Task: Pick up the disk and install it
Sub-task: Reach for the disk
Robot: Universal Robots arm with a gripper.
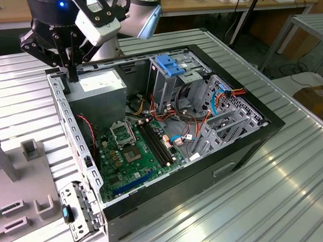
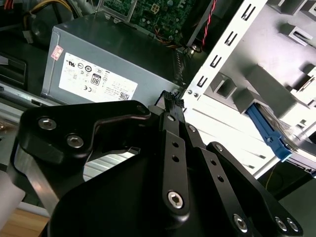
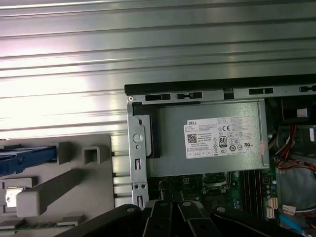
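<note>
Disk (image 3: 27, 154), known by its blue rail, apparently rests in the grey holder (image 3: 74, 173) outside the computer case (image 1: 247, 144), well aside from the gripper (image 1: 73, 77). That hangs over the power supply (image 1: 99, 86), fingers (image 2: 173, 148) together and empty. Judged: pickup not begun; grasping requires parted fingers. Ribbed metal table (image 1: 270, 202); workbenches beyond.

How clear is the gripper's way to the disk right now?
Probably clear, yes: the gripper hangs over the power supply at the edge of the case, and the disk sits outside the case in the grey fixture, with nothing seen above it.
</note>
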